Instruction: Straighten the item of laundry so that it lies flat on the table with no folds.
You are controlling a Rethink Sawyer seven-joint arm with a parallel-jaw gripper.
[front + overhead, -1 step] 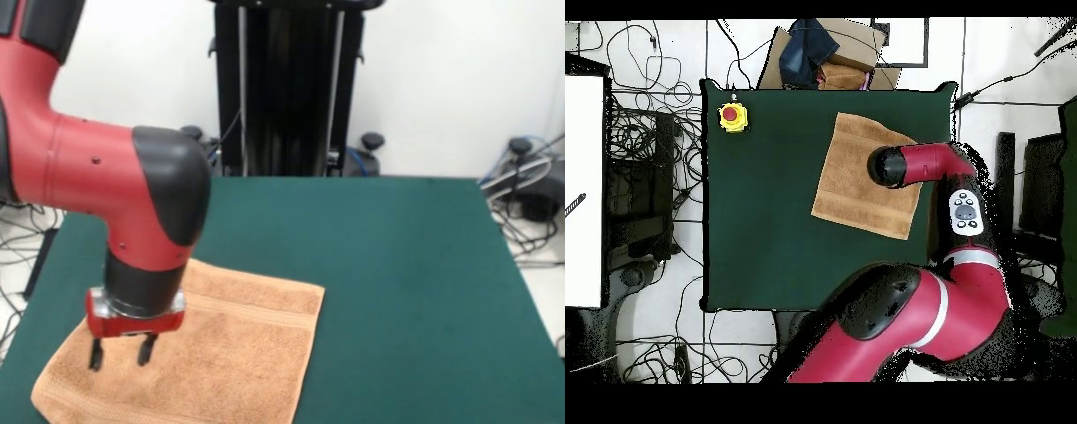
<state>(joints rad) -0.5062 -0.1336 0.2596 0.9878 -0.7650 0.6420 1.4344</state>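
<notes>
Overhead only: yellow button box.

No words, numbers or brand names can be read here. The red arm has a small grey panel with dark buttons on it, but any marks on them are too small to make out. The yellow box with a red button on the green table may have a label, but it cannot be read.
</notes>
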